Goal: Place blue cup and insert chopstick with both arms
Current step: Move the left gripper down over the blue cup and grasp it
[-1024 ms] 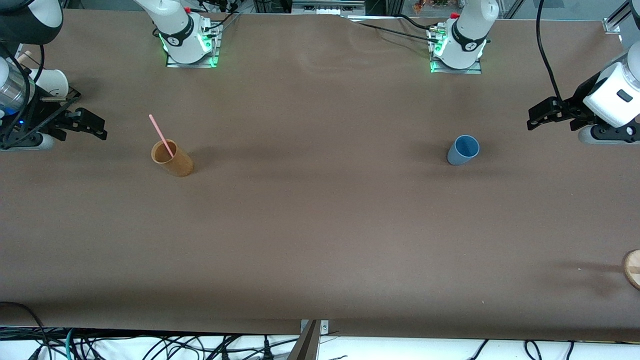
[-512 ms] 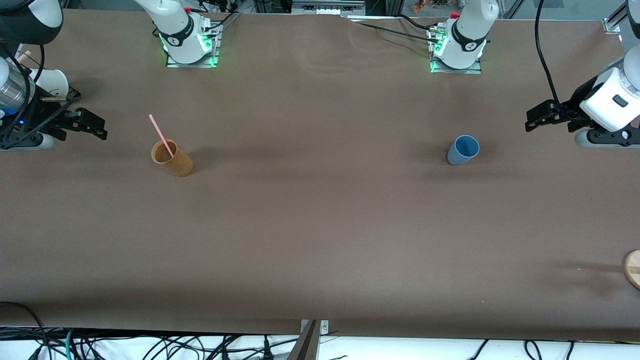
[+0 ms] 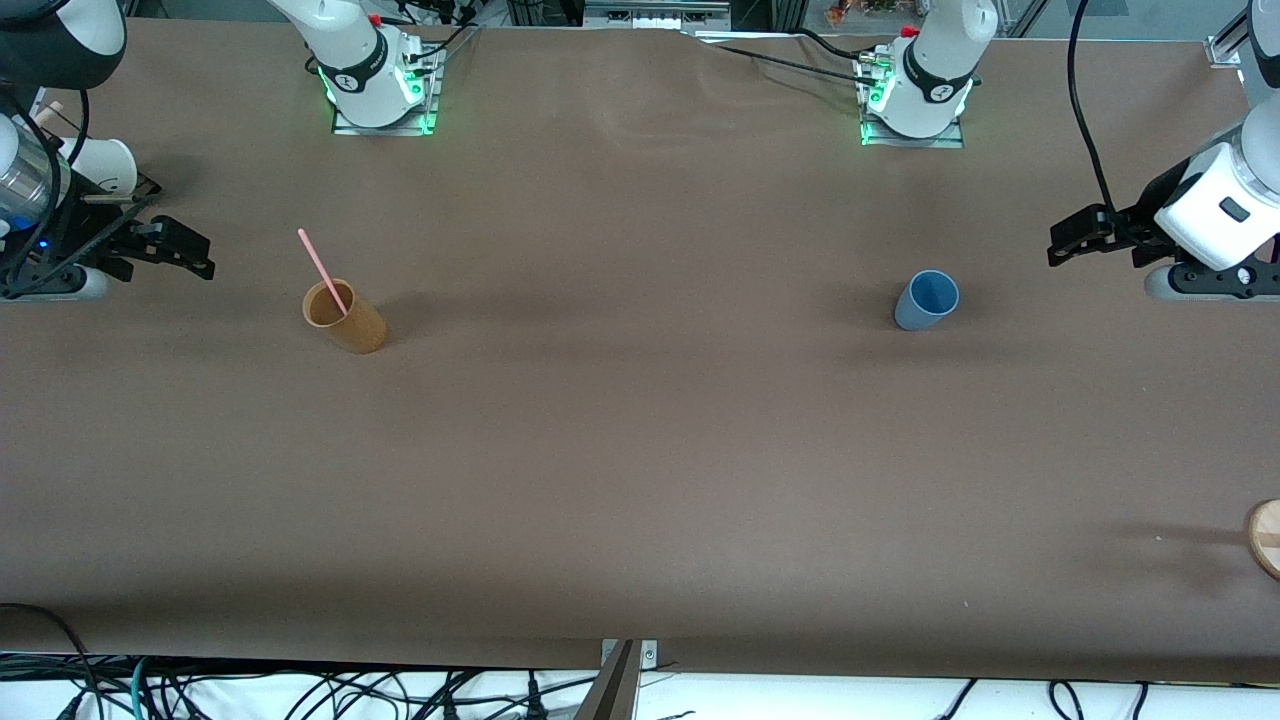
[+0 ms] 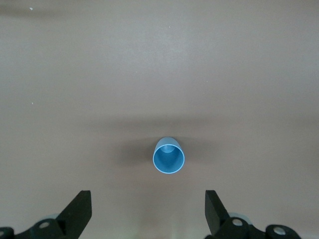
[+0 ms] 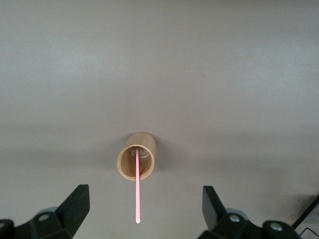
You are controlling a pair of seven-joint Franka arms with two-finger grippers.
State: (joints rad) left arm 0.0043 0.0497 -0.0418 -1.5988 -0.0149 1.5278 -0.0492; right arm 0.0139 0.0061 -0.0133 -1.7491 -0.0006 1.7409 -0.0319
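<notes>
In the front view you have the blue cup (image 3: 927, 300) standing upright on the brown table (image 3: 640, 450) toward the left arm's end, its mouth open upward. The left gripper (image 3: 1062, 244) hangs over the table at that same end, just beside the cup but clear of it, holding nothing. Toward the right arm's end the tan cup (image 3: 345, 316) stands with the pink chopstick (image 3: 323, 271) leaning in it, its upper end sticking out above the rim. The right gripper (image 3: 198, 258) hangs over the table near that cup, also empty. A white paper cup (image 3: 103, 164) sits at the table's edge at the right arm's end, and a round wooden piece (image 3: 1265, 537) shows at the edge at the left arm's end, nearer the camera.

In the left wrist view you see the blue cup (image 4: 168, 155) from above, centred between the fingers (image 4: 79, 211), which are spread wide apart.

In the right wrist view the tan cup (image 5: 136, 156) holds the chopstick (image 5: 137, 186), and the fingers (image 5: 76, 205) stand wide apart on either side.
</notes>
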